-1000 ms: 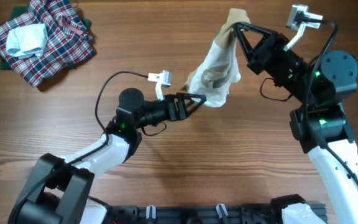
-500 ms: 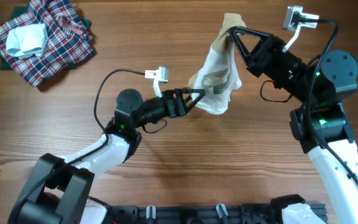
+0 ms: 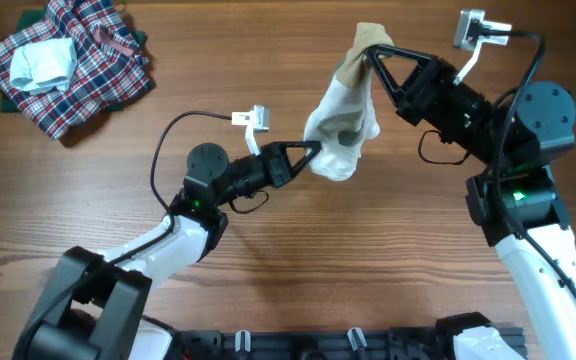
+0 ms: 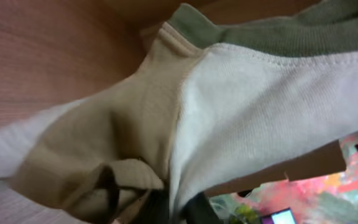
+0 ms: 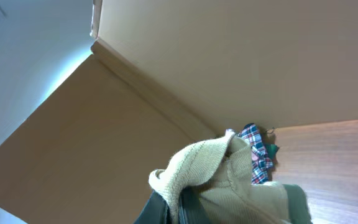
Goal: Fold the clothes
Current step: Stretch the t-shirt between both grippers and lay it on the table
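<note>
The clothes [image 3: 343, 120]: hanging in the air above the middle of the table [image 3: 368, 270], stretched between both grippers and, as far as the overhead view is showing, not touching the wood.

Beginning at the far left: lying in the back corner, well apart from the work, the plaid heap [image 3: 78, 75] with the pale folded piece [image 3: 43, 62] on top of it. Not being touched by any arm.

Going to the right: pinching the lower white edge of the clothes with the left gripper [image 3: 313, 153], the fingers pressed together on the cloth. In the left wrist view, showing tan and white fabric bunching at the fingertips.

Further to the right: holding the tan upper end with the right gripper [image 3: 370, 50], also pressed together on the cloth, and keeping this end higher and nearer to the back of the table.

Judging the progress: being only at the start. Showing no fold, only a crumpled, hanging shape. Probably remaining: spreading the piece flat on the wood, bringing the sides over, and leaving it there neat.
</note>
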Tool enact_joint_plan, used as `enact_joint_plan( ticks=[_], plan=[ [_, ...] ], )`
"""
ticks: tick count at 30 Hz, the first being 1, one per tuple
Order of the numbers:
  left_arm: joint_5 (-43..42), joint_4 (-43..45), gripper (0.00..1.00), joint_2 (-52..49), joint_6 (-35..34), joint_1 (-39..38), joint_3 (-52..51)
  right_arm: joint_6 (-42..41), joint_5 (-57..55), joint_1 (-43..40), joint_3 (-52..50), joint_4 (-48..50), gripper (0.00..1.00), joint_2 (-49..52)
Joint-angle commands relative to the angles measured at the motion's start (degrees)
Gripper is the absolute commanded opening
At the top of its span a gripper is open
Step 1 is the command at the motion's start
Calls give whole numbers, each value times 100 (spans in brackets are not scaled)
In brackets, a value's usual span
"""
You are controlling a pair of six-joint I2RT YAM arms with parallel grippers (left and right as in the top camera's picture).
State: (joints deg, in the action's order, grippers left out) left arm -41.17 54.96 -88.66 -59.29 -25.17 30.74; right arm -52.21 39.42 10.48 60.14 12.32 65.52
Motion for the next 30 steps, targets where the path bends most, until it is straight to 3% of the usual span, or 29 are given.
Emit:
enact_joint_plan(
  ticks=[1, 7, 13, 20, 22, 25, 30],
  plan=[
    [57, 33, 4, -39, 37, 120, 50, 236, 63, 44, 129, -28, 4, 129],
    [50, -431, 4, -39, 68, 673, 50, 472, -20, 44, 129, -247, 4, 702],
    [76, -1134, 4, -39, 640, 1003, 50, 474, -50, 203, 129, -146, 4, 1652],
    [76, -1617, 4, -39, 960, 1423, 50, 356, -76, 584, 131, 1469, 4, 3126],
    [63, -1690, 4, -39, 1021, 1478, 50, 520, -83, 581, 131, 1624, 4, 3167],
    [-125, -1665, 4, 20, 1674, 1482, 50, 1003, -83, 573, 136, 1812, 4, 3025],
    [-507, -1703, 4, 457, 2015, 1480, 50, 1908, -144, 568, 138, 1464, 4, 2498]
  ],
)
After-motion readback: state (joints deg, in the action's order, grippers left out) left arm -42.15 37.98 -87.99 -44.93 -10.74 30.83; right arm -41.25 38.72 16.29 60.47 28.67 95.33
